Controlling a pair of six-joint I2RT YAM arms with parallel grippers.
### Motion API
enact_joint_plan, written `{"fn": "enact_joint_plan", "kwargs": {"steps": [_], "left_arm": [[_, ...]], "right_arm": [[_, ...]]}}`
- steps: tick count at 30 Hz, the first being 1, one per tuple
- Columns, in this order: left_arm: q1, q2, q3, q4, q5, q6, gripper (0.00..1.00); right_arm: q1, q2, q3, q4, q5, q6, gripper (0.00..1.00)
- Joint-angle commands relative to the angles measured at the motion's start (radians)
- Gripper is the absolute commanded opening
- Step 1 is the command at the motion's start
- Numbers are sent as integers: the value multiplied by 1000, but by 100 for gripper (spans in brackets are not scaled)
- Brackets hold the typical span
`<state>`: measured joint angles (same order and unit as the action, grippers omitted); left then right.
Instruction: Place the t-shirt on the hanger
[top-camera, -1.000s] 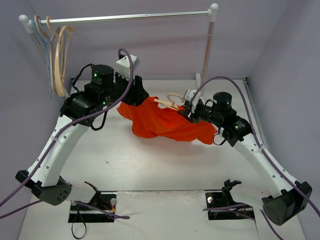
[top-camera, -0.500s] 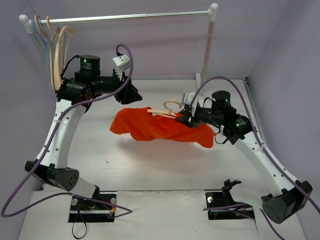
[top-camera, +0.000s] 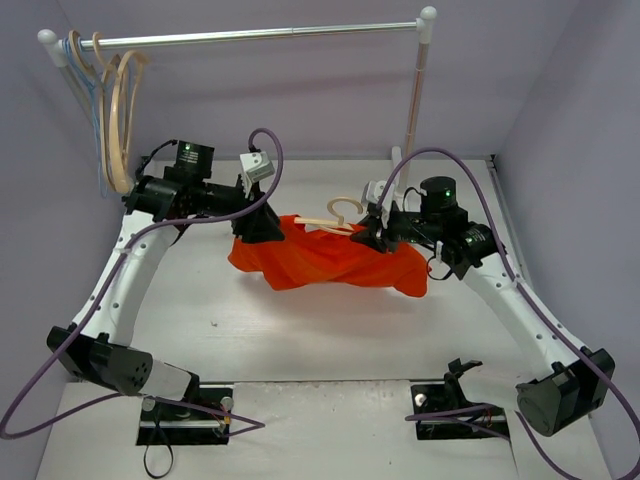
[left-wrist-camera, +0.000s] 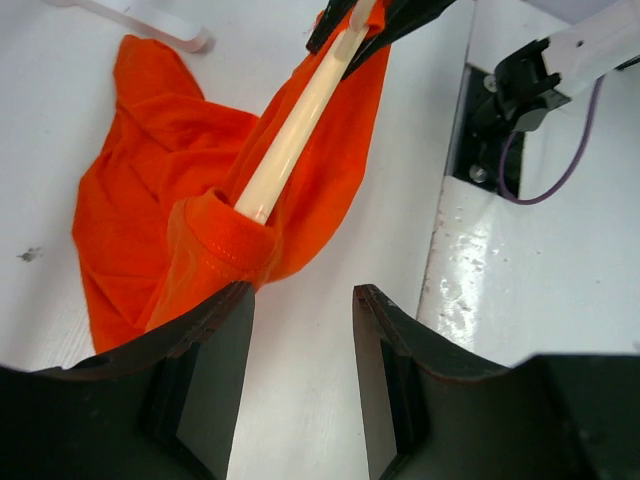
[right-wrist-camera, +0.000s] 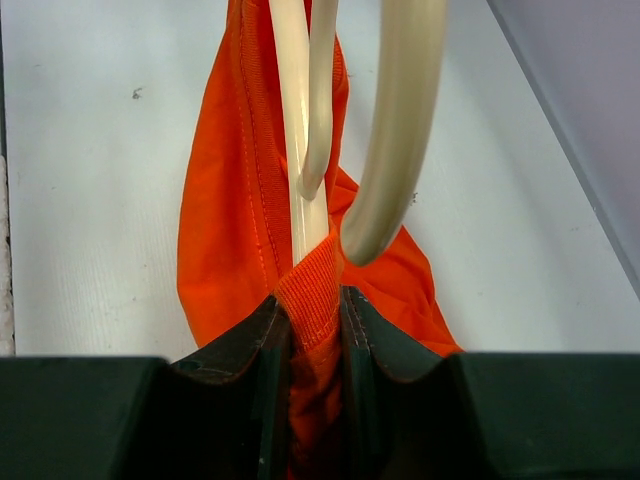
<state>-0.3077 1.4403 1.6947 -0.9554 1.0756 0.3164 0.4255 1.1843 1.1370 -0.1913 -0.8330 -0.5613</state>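
The orange-red t-shirt hangs bunched between the two arms, low over the table. The pale wood hanger lies along its top edge with the hook sticking up. My right gripper is shut on the shirt's ribbed collar at the hanger's neck, the hook curving just above the jaws. My left gripper is open and empty beside the shirt's left end. One hanger arm ends inside a hemmed opening there. From above, the left gripper sits at the shirt's upper left edge.
A clothes rail crosses the back on a post. Several spare wooden hangers and a thin blue one hang at its left end. Purple walls close both sides. The right arm's base mount shows in the left wrist view.
My left arm pulled up and back from the shirt's left end, then dropped to the shirt's upper left edge. The shirt's left side sagged lower. My right gripper kept its hold.
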Motion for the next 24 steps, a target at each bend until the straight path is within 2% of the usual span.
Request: {"fn": "enact_joint_plan", "kwargs": {"steps": [1, 6, 9, 18, 24], "left_arm": [[-5, -73, -22, 32, -60, 99, 44], [-10, -93, -67, 144, -241, 118, 44], [-10, -119, -99, 233, -258, 118, 44], [-10, -107, -130, 264, -247, 210, 53], [-10, -78, -148, 248, -123, 217, 56]], "right_arm": [[-8, 8, 67, 108, -63, -2, 0], [-8, 29, 81, 121, -89, 8, 0], [-8, 40, 87, 122, -97, 9, 0], [-8, 51, 90, 124, -100, 8, 0], [-13, 61, 98, 122, -103, 0, 0]]}}
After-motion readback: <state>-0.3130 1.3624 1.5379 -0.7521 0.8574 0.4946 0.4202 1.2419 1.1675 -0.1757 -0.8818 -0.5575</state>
